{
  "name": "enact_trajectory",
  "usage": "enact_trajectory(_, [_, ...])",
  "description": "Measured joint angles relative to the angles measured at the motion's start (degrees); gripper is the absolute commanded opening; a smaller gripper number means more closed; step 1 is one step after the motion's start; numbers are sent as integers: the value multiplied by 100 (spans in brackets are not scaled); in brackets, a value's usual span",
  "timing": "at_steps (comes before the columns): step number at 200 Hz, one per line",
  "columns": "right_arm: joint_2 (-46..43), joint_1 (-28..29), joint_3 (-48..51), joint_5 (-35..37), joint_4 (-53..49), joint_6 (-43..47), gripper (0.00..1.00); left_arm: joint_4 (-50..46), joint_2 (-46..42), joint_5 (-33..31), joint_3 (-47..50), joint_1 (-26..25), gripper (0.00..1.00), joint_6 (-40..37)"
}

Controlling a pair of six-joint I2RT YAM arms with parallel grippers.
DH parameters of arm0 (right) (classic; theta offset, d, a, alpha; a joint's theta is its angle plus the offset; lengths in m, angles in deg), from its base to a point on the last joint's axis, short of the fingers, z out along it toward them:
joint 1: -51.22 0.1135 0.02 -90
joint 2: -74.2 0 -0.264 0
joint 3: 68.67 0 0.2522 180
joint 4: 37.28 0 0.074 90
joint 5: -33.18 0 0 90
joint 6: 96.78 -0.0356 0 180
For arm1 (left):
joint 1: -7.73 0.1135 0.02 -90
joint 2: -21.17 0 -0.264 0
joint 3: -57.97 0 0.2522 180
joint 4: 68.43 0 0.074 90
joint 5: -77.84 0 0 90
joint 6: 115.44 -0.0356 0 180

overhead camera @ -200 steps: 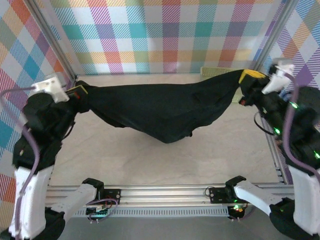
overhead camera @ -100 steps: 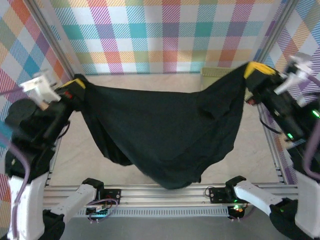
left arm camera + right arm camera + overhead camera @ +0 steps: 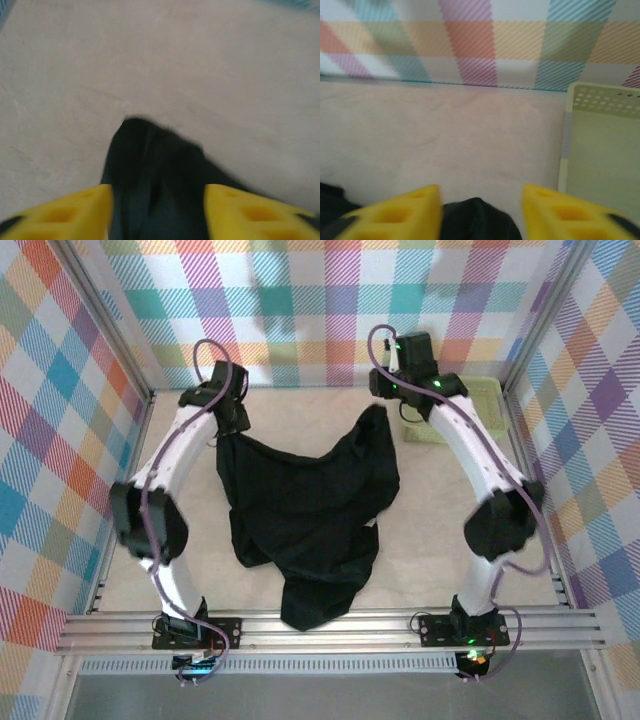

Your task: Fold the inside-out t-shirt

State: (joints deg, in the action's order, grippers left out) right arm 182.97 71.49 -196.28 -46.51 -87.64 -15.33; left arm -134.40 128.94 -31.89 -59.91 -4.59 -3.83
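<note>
Released the two far corners of the plain black soft-fabric t-shirt [image 3: 310, 510] with left gripper [image 3: 157, 200] and right gripper [image 3: 480, 205] alike, long axis trailing toward the near edge of the pale table [image 3: 420, 540].

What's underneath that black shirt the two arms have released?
The pale table shows around the black t-shirt, and lies bare beneath the corner the left gripper has released. Anything under the spread cloth is covered.

light: bright, even | shadows: soft | wrist views: blurry | glare: none
</note>
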Motion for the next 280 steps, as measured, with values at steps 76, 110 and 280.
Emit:
enact_trajectory(76, [-1335,39,2437,-269,-219,-422,77,256,-1812,142,2583,197,92,621])
enact_trajectory(110, [-2638,321,4286,-739,151,-977,71,660,-2771,452,4159,197,89,881])
enact_trajectory(280, [-1705,1808,6137,-1530,1169,-2435,35,1707,-3106,1023,6015,197,83,1102])
